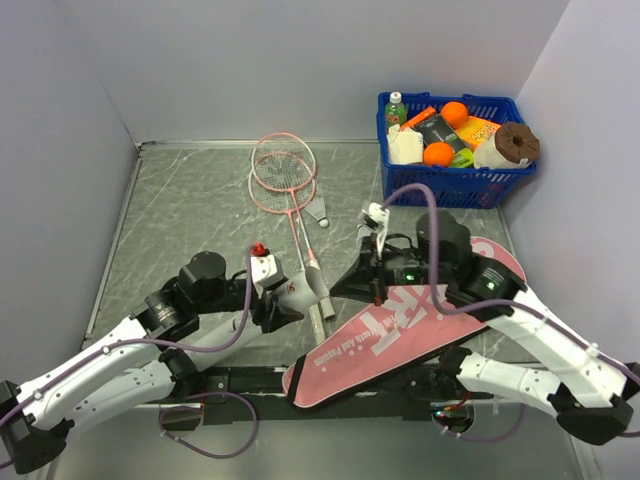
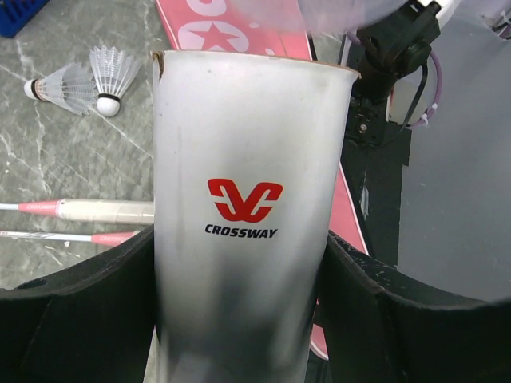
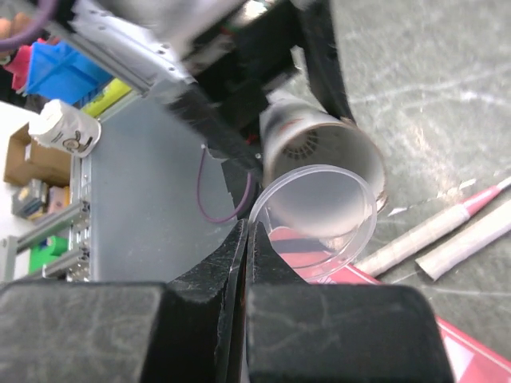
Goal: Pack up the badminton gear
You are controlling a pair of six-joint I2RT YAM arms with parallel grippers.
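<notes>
My left gripper is closed around a white tube printed CROSSWAY, one finger on each side of it. In the top view this tube is held well above the table between the arms. My right gripper is shut, pinching the rim of a clear round lid just in front of the tube's open mouth. Two shuttlecocks lie on the table. Two pink rackets lie crossed to the left of them, with handles beside the tube. The pink bag lies under my right arm.
A blue basket of groceries stands at the back right corner. Grey walls close in the table on the left, back and right. A black bar runs along the near edge between the arm bases.
</notes>
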